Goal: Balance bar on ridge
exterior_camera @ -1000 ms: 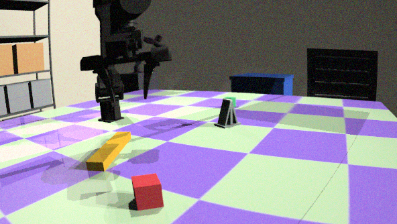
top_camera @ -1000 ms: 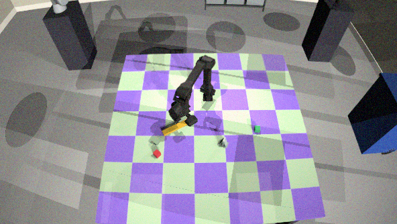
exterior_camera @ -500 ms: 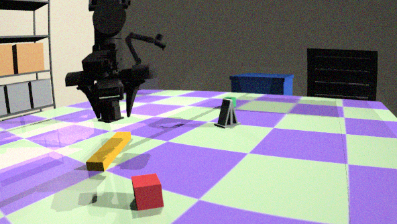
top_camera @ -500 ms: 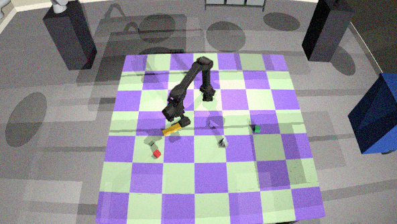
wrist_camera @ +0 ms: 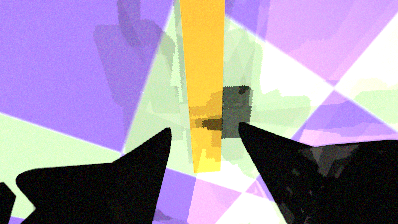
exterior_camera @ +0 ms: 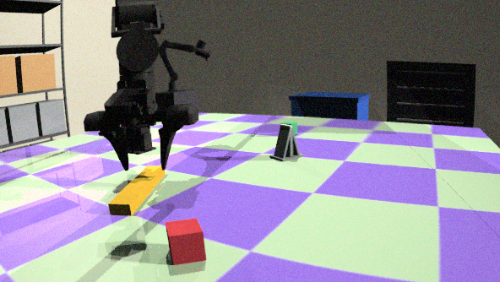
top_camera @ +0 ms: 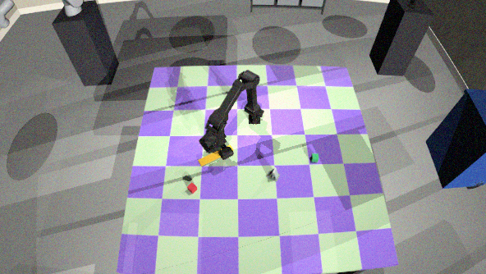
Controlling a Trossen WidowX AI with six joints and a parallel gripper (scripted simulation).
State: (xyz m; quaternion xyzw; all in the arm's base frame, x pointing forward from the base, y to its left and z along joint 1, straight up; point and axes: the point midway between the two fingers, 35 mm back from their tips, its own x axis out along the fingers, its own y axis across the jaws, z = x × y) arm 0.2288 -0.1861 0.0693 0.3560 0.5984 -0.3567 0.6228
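The yellow bar (top_camera: 209,158) (exterior_camera: 138,192) (wrist_camera: 203,65) lies flat on the checkered table (top_camera: 217,213) (exterior_camera: 363,219) (wrist_camera: 65,55), just left of the middle of the top view. Its long axis runs aslant there, from a lower-left end up to an upper-right end that is partly hidden under the gripper (top_camera: 217,152) (exterior_camera: 145,170) (wrist_camera: 205,129). In the exterior view the bar is in the lower left part of the frame, its dark end face (the near one) turned toward the viewer and its length running away up and to the right. Seen from the wrist, the long axis stands almost upright in the frame, leaving through the top edge, with one end near the centre, a little below the fingertips.

The gripper is open and holds nothing. Its two fingers point down over the far part of the bar, one to each side in the wrist view, with a gap between each fingertip and the bar's long sides (so the bar runs between them, lengthwise).

The ridge (top_camera: 272,175) (exterior_camera: 287,143), a small grey wedge-like stand, is right of centre and a little below the middle in the top view, well apart from the bar. A red cube (top_camera: 192,188) (exterior_camera: 186,241) sits below and left of the bar there; a green cube (top_camera: 314,157) (exterior_camera: 294,127) sits farther right, beyond the ridge.
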